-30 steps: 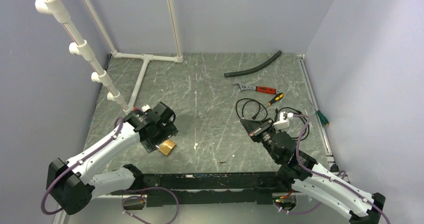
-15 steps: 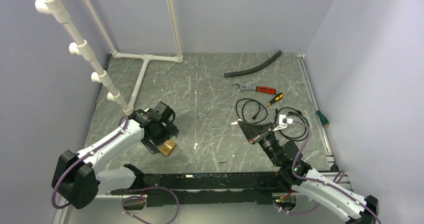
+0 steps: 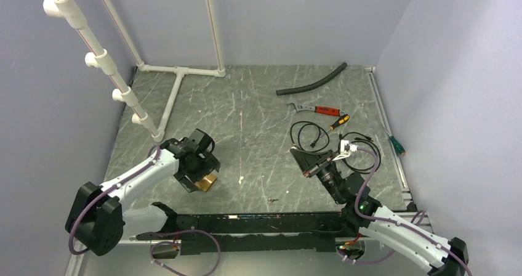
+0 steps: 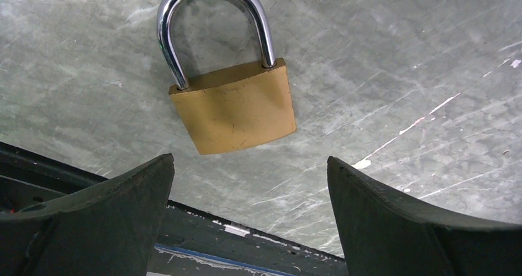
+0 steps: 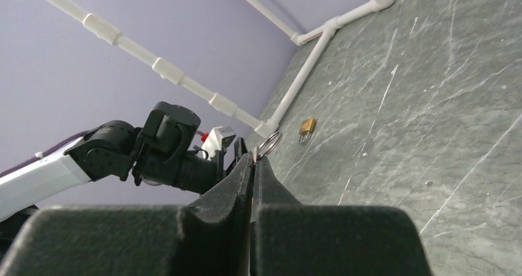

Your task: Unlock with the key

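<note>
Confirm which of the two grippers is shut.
The right gripper, jaws pinched on the tiny brass key with its metal ring; the left gripper stands wide open over the brass padlock with silver shackle.

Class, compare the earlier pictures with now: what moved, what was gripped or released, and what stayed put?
The left gripper, jaws open, moved down, closer over the padlock. The right arm's wrist turned. Nothing was taken or released: the right gripper stays shut on the key. Padlock and wrench did not move.
</note>
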